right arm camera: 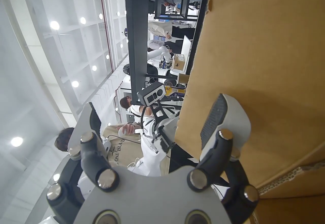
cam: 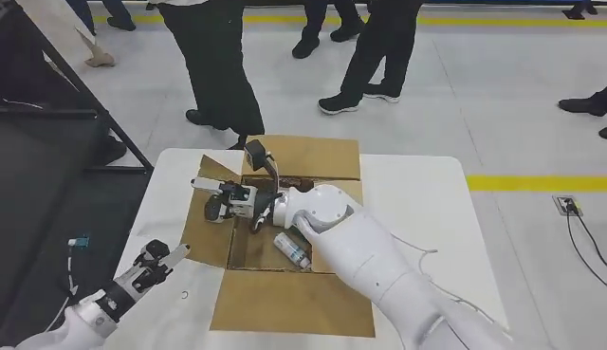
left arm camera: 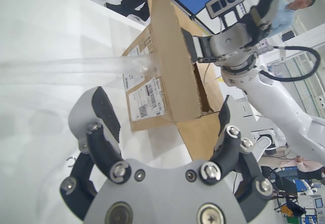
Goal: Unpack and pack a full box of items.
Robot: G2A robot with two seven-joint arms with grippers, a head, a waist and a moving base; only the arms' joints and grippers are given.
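Note:
An open cardboard box [cam: 285, 246] stands mid-table, its front flap [cam: 289, 304] flat toward me. Inside lie a pale bottle [cam: 291, 251] and something dark [cam: 285, 183] at the far end. The box's left flap [cam: 216, 168] slants outward. My right gripper [cam: 218, 201] is open at that flap, whose edge [right arm camera: 254, 57] runs between the two fingers; whether they touch it I cannot tell. The left wrist view shows this gripper [left arm camera: 193, 44] at the top of the flap [left arm camera: 167, 57]. My left gripper [cam: 166, 252] hovers open and empty over the table left of the box [left arm camera: 149, 98].
The white table [cam: 427, 208] has bare room on both sides of the box. Several people stand just beyond the table's far edge [cam: 213, 56]. A dark metal frame [cam: 57, 94] and a blue-tipped cable [cam: 81, 244] lie off the table's left side.

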